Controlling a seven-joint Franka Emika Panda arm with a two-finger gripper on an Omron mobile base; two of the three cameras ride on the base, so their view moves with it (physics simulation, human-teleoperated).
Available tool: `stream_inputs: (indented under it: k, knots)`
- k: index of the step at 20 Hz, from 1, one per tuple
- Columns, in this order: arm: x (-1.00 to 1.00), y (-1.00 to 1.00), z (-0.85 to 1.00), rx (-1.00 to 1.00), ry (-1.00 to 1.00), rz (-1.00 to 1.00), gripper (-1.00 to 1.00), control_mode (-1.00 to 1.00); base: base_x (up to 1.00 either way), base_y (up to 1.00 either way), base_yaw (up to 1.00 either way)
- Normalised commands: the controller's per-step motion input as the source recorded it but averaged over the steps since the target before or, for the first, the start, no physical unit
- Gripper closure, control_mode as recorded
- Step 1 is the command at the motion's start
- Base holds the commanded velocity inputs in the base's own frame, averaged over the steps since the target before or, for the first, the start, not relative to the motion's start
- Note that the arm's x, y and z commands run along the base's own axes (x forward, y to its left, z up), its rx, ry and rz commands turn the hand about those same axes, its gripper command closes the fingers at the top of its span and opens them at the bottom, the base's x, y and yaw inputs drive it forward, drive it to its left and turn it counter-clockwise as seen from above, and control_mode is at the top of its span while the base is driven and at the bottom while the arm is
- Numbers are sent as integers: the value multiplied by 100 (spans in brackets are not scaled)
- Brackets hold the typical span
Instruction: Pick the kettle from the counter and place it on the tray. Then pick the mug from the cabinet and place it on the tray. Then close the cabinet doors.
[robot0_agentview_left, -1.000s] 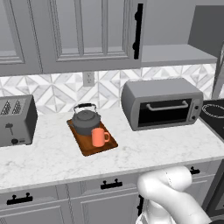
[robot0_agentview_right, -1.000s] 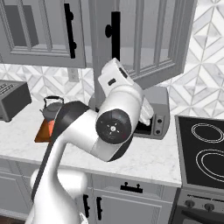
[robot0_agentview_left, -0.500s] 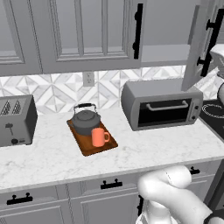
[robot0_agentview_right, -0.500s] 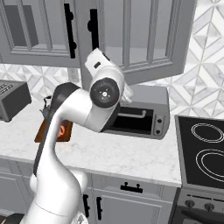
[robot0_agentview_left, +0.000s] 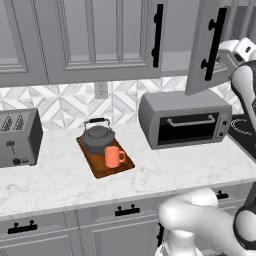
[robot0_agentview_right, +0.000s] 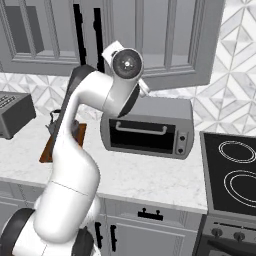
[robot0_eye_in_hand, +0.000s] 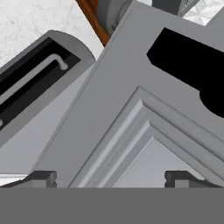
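Kettle and mug on tray, unlabelled.

White glossy arm, smooth rounded link shells, fat tube-like segments. Dark grey to black bands at the joints; one dark band on the upper link. Round end cap on the upper joint, dark disc with a small light centre, white ring around it. Black rounded section at the base. In the left base view, a bulbous white shell with a dark joint beside it. Two small dark grey finger tips, blocky, flat-topped. No cables, screws or markings visible.
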Motion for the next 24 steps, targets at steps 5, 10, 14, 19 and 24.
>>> stream_inputs:
  k: [5,10,14,19,24]
  knots:
    - [96,0,-17,1,19,1,-100,-100,0,0,0]
    - [80,0,-16,0,12,0,-100,-100,0,0,0]
    - [64,0,-24,0,8,0,-100,-100,0,0,0]
    - [62,-1,-31,0,1,0,-100,-100,0,0,0]
    - [48,-1,-53,-7,0,-3,-100,-100,0,0,0]
